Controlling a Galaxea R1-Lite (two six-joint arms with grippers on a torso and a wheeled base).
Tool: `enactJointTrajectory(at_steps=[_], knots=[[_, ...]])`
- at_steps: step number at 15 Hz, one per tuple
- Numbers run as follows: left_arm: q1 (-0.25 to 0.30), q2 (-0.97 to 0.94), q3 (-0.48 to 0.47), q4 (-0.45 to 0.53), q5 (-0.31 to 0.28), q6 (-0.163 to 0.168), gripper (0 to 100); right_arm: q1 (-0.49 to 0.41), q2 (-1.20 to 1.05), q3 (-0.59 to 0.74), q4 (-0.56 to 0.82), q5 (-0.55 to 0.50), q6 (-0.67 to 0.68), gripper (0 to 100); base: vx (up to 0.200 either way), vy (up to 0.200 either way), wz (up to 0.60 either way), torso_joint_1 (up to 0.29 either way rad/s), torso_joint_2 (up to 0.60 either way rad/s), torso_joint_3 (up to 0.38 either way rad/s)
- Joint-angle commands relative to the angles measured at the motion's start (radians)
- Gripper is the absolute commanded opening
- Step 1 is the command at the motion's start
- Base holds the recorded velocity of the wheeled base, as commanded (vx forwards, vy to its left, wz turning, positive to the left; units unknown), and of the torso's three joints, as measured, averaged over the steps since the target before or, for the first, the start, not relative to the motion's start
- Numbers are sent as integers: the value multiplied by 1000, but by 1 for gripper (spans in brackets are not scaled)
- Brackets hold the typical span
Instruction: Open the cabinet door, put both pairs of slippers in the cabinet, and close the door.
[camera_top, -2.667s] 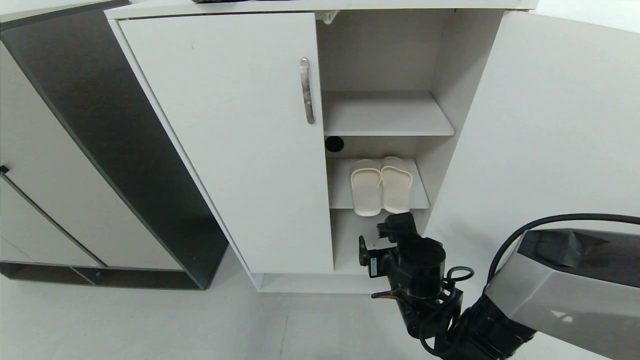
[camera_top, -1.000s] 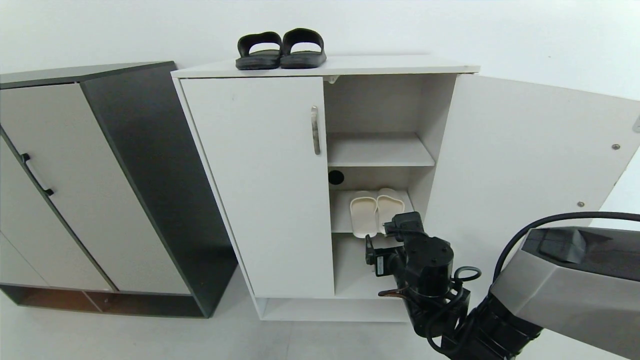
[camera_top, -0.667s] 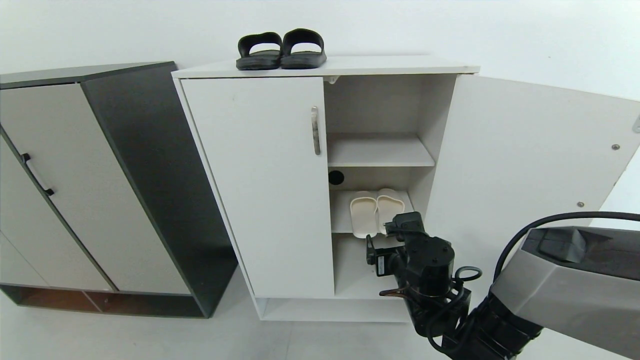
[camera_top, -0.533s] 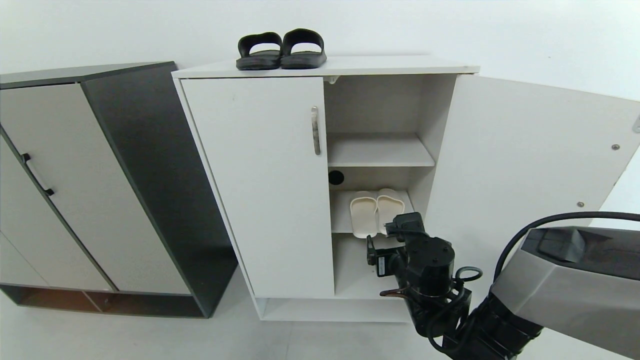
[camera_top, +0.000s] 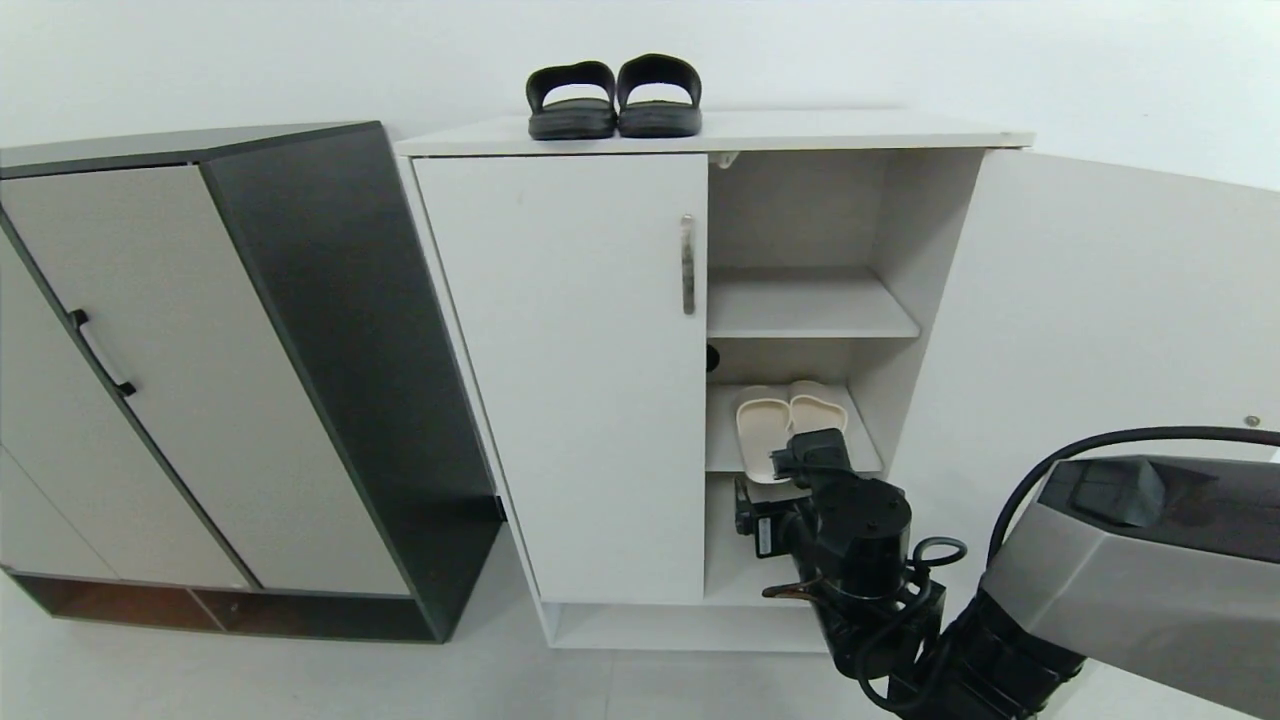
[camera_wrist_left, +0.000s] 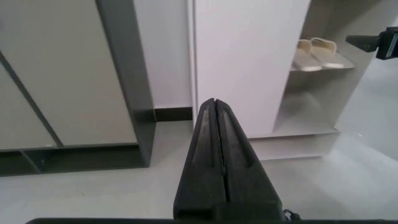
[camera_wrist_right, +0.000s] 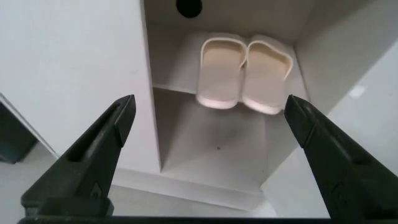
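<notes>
Head view: white cabinet (camera_top: 850, 128), right door (camera_top: 1100, 330) swung wide open, left door (camera_top: 570, 370) shut. Black slippers (camera_top: 615, 97) sit as a pair on the cabinet top. Cream slippers (camera_top: 790, 425) are side by side on the middle shelf (camera_top: 722, 440). Right gripper (camera_top: 808, 452) hangs just in front of that shelf's edge. Dark cabinet (camera_top: 300, 330) stands to the left.

Left wrist view: left gripper (camera_wrist_left: 214, 104) has its jaws pressed together, holding nothing, over the floor (camera_wrist_left: 93, 193) near the shut door. Cream slippers (camera_wrist_left: 322, 53) are off in the open bay.

Right wrist view: right gripper (camera_wrist_right: 209, 106) has its jaws spread wide and empty, short of the cream slippers (camera_wrist_right: 245, 71).
</notes>
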Motion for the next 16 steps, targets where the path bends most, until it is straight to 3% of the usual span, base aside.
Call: enactJointTrajectory(at_steps=[1, 7, 16], knots=[[0, 2, 0, 1, 0, 0, 0, -3, 4, 0, -2, 0, 0, 100, 0, 200, 0, 2, 7, 2], [0, 2, 0, 1, 0, 1, 0, -16, 0, 19, -13, 22, 0, 100, 0, 200, 0, 2, 3, 2], [0, 2, 0, -1, 0, 1, 0, -46, 2, 97, -133, 98, -86, 100, 0, 0, 0, 0, 0, 0]])
